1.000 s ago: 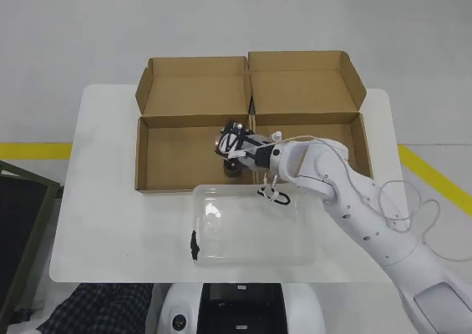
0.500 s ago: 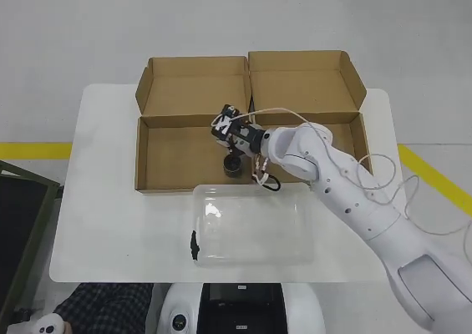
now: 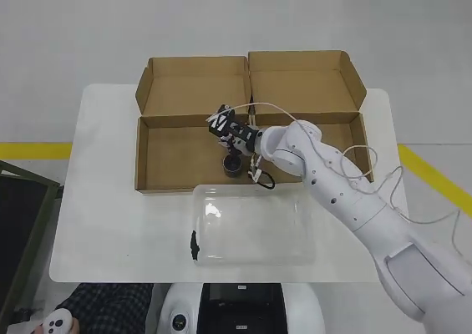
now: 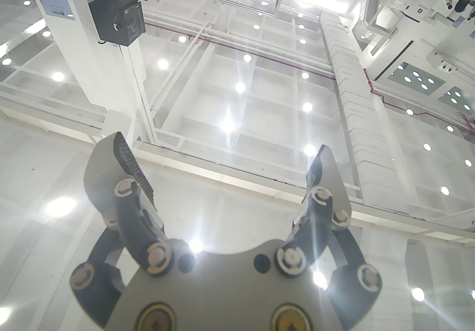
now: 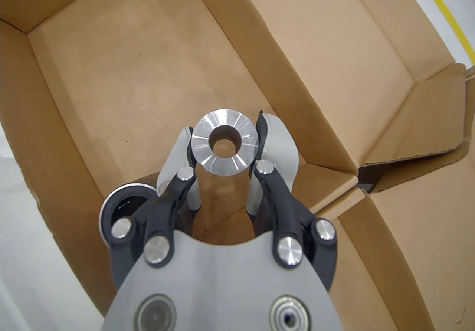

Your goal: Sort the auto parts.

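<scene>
Right gripper [image 5: 223,148] clamps one metal ring [image 5: 239,132] above one of two cardboard boxes [image 3: 177,157]; one dark round part [image 3: 232,166], perhaps a bearing, lies inside; left gripper [image 4: 220,147] gapes.

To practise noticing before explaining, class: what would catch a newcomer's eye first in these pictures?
The right gripper clamps a shiny metal ring above an open cardboard box, where a dark round part already lies. Nearer the robot sits a clear tray with a small black part at its edge.
</scene>
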Tool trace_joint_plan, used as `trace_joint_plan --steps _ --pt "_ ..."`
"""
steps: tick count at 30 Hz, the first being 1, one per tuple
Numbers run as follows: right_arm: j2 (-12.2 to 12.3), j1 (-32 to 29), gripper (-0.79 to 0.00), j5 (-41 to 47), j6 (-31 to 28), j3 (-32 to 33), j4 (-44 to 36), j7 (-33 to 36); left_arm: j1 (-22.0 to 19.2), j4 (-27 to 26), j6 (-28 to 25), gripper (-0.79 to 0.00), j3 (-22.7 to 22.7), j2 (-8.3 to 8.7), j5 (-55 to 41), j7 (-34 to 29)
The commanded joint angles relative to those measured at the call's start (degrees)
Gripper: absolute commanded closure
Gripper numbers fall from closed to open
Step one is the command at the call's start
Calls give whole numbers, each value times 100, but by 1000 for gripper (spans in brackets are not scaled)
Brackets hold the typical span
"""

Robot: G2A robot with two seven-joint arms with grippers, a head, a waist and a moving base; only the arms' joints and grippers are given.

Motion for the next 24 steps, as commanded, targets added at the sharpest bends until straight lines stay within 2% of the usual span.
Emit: trace_joint_plan --steps 1,10,15,24 --pt "-52 40 0 8 27 -34 114 23 0 0 0 -785 0 0 0 0" --pt "-260 193 0 22 45 -137 480 137 0 0 0 -785 0 0 0 0" --pt "-341 231 -145 26 23 -146 631 199 0 0 0 -785 0 0 0 0" --pt "-449 261 -274 8 -66 -122 814 241 0 0 0 -785 0 0 0 0"
